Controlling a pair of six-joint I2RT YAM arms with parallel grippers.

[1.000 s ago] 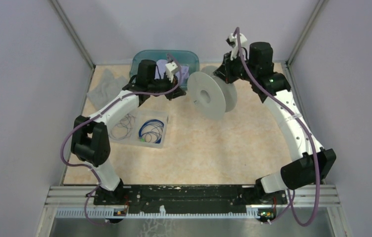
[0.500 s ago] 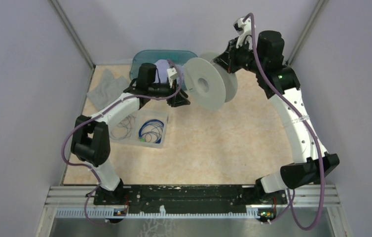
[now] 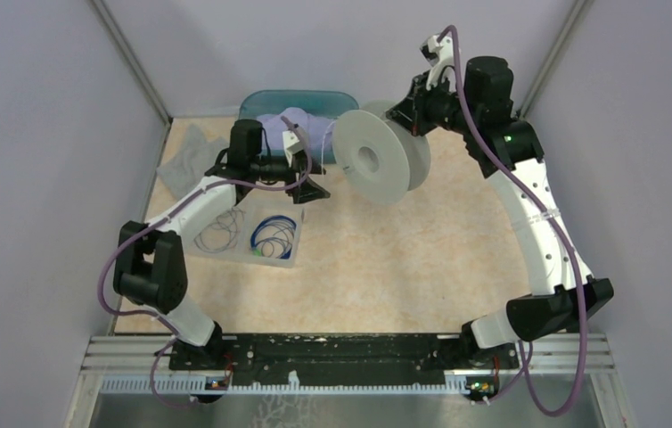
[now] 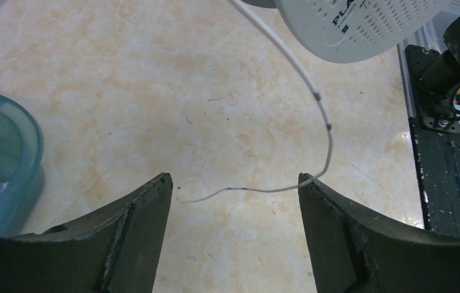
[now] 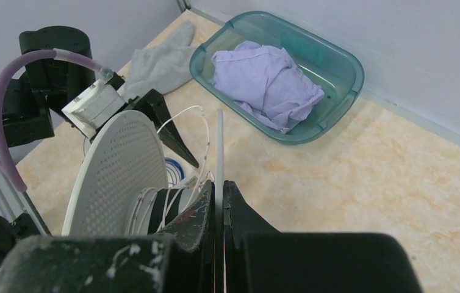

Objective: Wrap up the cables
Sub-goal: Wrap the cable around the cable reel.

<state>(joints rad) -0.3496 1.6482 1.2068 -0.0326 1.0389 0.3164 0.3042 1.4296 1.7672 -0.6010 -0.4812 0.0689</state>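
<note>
L gripper is released: jaws wide apart, nothing pinched. White cable drops from the spool to the tip of one finger, then runs across the gap. Its loose end sits near the other finger over bare table. Can't tell if it actually touches either tip.

R gripper is clenched on the rim of one spool flange, holding the spool w/ flanges upright at the back centre. A few white turns sit on the hub.

Other cables are in the clear tray beside the L forearm. Blue cable is coiled in its right compartment, thin coil in the left.

Teal bin w/ purple cloth is at the back, grey cloth just left of it.
</note>
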